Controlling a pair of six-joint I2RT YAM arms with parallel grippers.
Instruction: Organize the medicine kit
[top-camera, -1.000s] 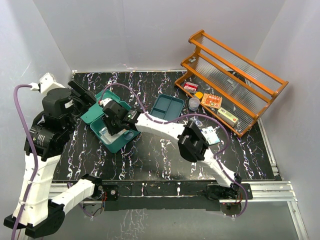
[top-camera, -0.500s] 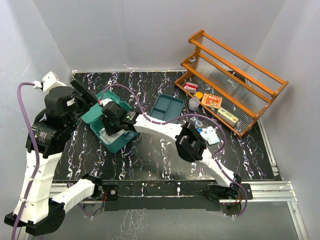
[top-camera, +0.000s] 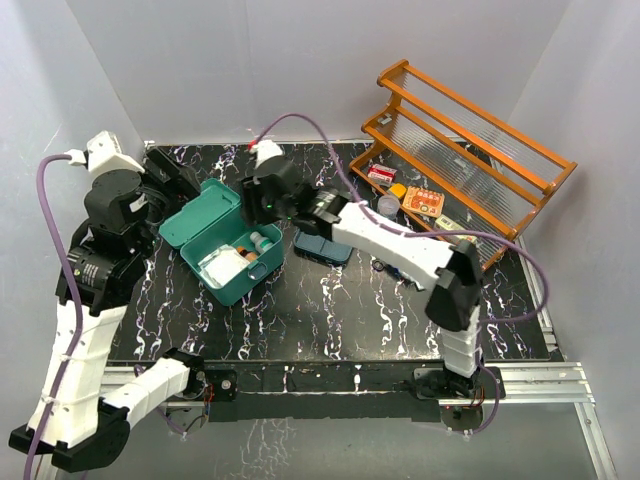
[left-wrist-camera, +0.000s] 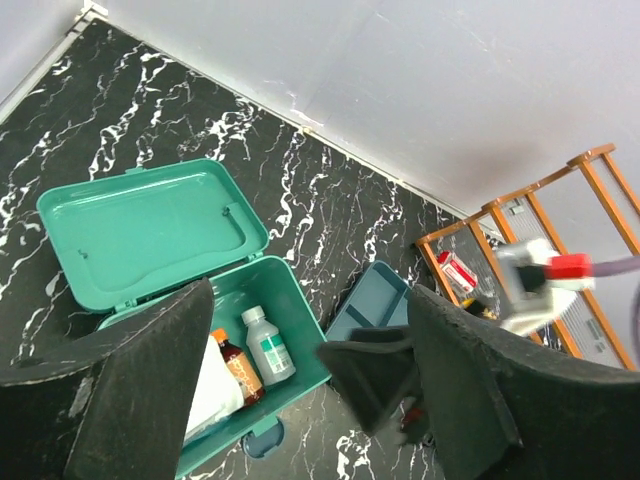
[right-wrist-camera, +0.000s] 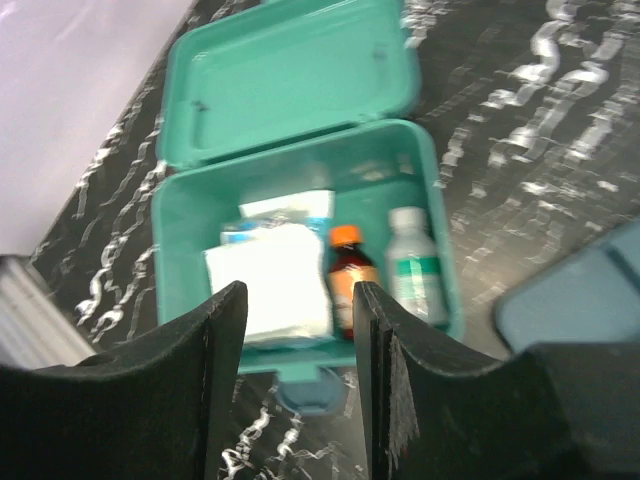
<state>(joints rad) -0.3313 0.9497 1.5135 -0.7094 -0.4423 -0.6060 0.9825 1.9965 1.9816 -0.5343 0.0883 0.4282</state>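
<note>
The teal medicine kit (top-camera: 236, 285) lies open at the table's left, its lid (top-camera: 205, 215) folded back. Inside lie a white gauze pack (top-camera: 221, 266), an amber bottle with an orange cap (top-camera: 249, 251) and a clear bottle with a green label (top-camera: 263, 242). My right gripper (top-camera: 260, 206) hovers open and empty above the kit's far right; in its wrist view the kit (right-wrist-camera: 300, 150) shows between its fingers (right-wrist-camera: 190, 390). My left gripper (top-camera: 168, 180) is open and empty, high beyond the lid; its wrist view looks down on the kit (left-wrist-camera: 296, 300).
A dark blue divided tray (top-camera: 322, 248) lies right of the kit, partly under my right arm; it also shows in the left wrist view (left-wrist-camera: 375, 300). An orange tiered rack (top-camera: 470, 150) stands at the back right with small boxes (top-camera: 424, 201) and a clear cup (top-camera: 388, 206) on its lowest shelf.
My right gripper has risen out of the kit and swung back and to the right, uncovering the contents. My left arm has shifted slightly towards the back.
</note>
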